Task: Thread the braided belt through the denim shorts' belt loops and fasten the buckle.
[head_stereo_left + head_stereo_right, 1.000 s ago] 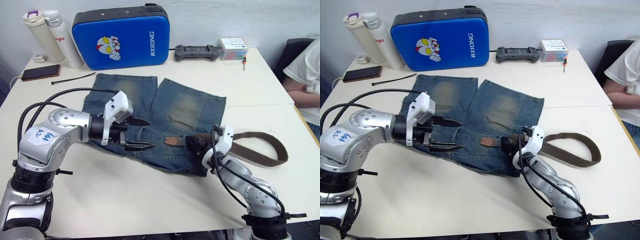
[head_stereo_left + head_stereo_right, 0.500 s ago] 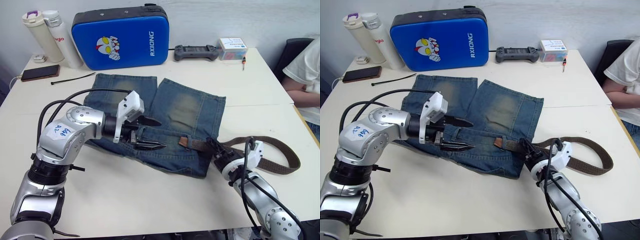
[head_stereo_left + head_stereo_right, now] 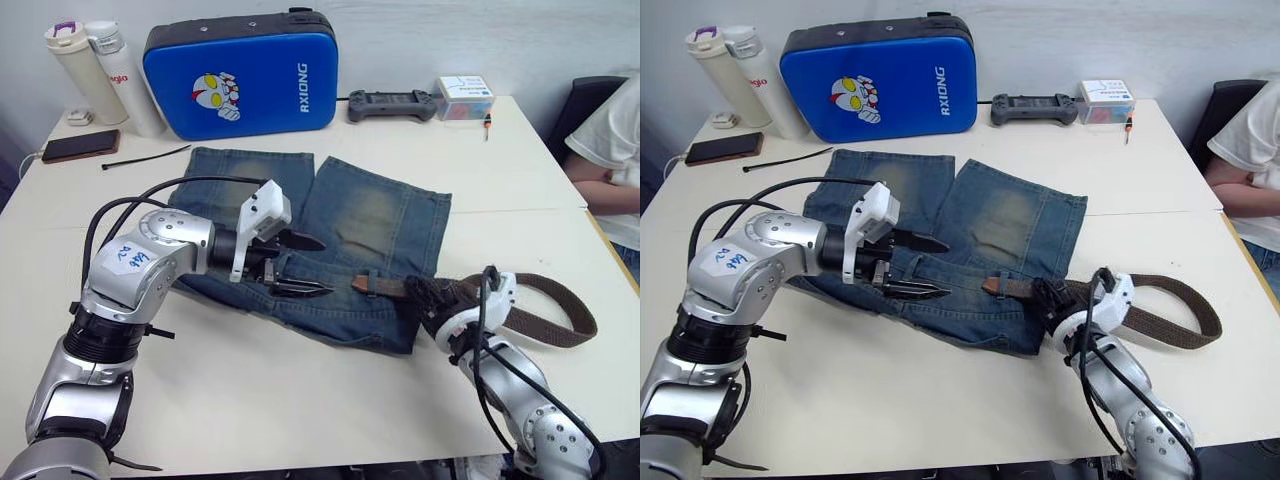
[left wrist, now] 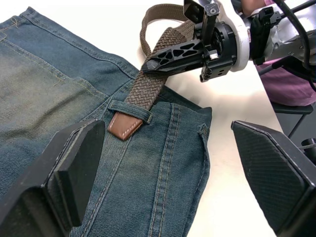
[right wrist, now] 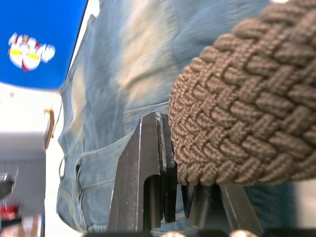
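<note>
Leftmost, two white bottles [image 3: 100, 72] and a dark phone [image 3: 80, 145] stood at the table's [image 3: 250, 400] far corner, with a thin black cable tie [image 3: 145, 157] beside them and a blue case [image 3: 240, 70] to their right. Spread flat before the case lay the denim shorts [image 3: 330, 240], waistband toward the robot. Over their left part hovered the left gripper [image 3: 295, 268], its black fingers spread wide and holding nothing. Further right, the braided belt [image 4: 153, 84] had its tan tip pushed under one of the belt loops [image 4: 130, 110] on the waistband. Just past the shorts' right edge the right gripper [image 4: 173, 55] was clamped on the belt, fingers closed across the weave. From there the strap curved in a loop on the bare table. The buckle could not be made out. At the far right edge sat a person [image 3: 610, 150] in a white shirt.
</note>
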You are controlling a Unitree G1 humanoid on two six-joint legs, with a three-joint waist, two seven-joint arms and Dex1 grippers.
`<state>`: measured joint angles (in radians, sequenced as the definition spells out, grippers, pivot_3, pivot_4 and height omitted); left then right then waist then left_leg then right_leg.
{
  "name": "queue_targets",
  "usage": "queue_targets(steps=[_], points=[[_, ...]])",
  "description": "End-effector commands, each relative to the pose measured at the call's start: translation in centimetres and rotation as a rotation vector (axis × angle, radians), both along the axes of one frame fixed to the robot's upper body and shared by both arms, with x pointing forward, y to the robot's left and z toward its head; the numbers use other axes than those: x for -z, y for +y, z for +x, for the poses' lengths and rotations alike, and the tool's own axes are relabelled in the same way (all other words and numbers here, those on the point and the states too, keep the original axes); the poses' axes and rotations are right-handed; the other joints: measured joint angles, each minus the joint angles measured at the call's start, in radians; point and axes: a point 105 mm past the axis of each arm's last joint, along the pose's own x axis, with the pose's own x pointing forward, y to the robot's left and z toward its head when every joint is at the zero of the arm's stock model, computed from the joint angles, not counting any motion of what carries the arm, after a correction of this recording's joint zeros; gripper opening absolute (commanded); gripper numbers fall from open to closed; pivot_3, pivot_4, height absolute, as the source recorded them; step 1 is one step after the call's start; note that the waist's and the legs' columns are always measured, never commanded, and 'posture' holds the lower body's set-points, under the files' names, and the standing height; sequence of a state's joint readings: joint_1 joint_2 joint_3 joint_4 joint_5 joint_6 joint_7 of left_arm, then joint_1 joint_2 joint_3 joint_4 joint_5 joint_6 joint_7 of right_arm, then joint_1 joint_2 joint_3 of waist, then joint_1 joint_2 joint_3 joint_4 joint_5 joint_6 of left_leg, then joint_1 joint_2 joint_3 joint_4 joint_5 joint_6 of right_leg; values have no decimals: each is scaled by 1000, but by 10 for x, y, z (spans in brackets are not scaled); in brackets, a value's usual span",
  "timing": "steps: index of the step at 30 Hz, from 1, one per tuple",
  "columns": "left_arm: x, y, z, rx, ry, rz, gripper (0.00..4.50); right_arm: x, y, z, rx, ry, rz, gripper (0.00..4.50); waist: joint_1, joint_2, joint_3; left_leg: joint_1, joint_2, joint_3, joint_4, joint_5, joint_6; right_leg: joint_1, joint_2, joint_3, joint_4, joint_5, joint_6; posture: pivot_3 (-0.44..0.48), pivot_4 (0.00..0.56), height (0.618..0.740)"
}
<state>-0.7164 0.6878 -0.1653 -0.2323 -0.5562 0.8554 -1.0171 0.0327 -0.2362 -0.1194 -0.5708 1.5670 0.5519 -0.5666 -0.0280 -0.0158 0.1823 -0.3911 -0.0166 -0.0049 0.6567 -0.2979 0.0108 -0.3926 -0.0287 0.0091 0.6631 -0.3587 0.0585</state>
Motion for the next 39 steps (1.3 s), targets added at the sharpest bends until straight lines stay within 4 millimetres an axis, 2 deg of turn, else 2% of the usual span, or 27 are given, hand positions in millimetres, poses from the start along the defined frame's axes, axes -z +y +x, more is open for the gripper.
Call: queue_targets(steps=[1, 6, 11, 15, 21, 26, 32, 35, 39], points=[[-9, 0, -5, 1, -52, -3, 4500, 2, 28, 14, -148, -8, -37, 107, -2, 0, 0, 0, 0, 1, 0, 0, 0, 0, 0, 1, 0, 0, 0, 0, 150, 740], [-8, 1, -7, -13, -53, -2, 4500, 9, 45, 18, -233, 10, -75, 107, 0, 0, 0, 0, 0, 0, 0, 1, -2, -1, 0, 0, 1, 0, 0, 0, 150, 740], [-4, -4, -10, -7, -38, -18, 4500, 9, 40, 14, -239, 24, -110, 107, 0, 0, 0, -1, 0, 0, 0, 1, -2, 0, 0, 0, 0, 0, 0, 0, 150, 740], [-2, -10, -9, 1, -36, -33, 4500, -2, 35, 6, -251, 15, -92, 1528, 0, 0, 0, -1, 0, 0, 0, 1, -2, 0, 0, 0, 1, 0, 0, 0, 150, 740], [1, -19, -8, 24, -37, -58, 4500, -15, 23, -16, -333, 40, -175, 4441, 5, 0, 0, -1, 0, 0, 2, 1, -1, 1, 0, -1, 0, 0, 0, 0, 150, 740], [2, -24, -7, 30, -42, -78, 4500, -15, 12, -32, -367, 90, -249, 4441, 3, 0, 0, -2, 0, -1, 3, 0, 0, 1, 0, -1, -1, 0, 0, 0, 150, 740], [3, -28, -6, 39, -42, -97, 4500, -10, 1, -37, -321, 114, -240, 4441, 2, 0, 0, -2, 0, 0, 3, 0, 0, 1, 0, -1, -1, 0, 0, 0, 150, 740], [3, -29, -5, 45, -44, -99, 4500, -20, -1, -48, -388, 43, -297, 4441, 4, 0, 0, -2, 0, 0, 3, 0, 0, 1, 0, -1, -1, 0, 0, 0, 150, 740], [5, -26, -4, 60, -38, -79, 4500, -48, -8, -59, -516, -109, -420, 4441, 6, 0, 0, -2, 0, 0, 5, -1, 1, 2, 0, -1, -2, 0, 0, 0, 150, 740]])
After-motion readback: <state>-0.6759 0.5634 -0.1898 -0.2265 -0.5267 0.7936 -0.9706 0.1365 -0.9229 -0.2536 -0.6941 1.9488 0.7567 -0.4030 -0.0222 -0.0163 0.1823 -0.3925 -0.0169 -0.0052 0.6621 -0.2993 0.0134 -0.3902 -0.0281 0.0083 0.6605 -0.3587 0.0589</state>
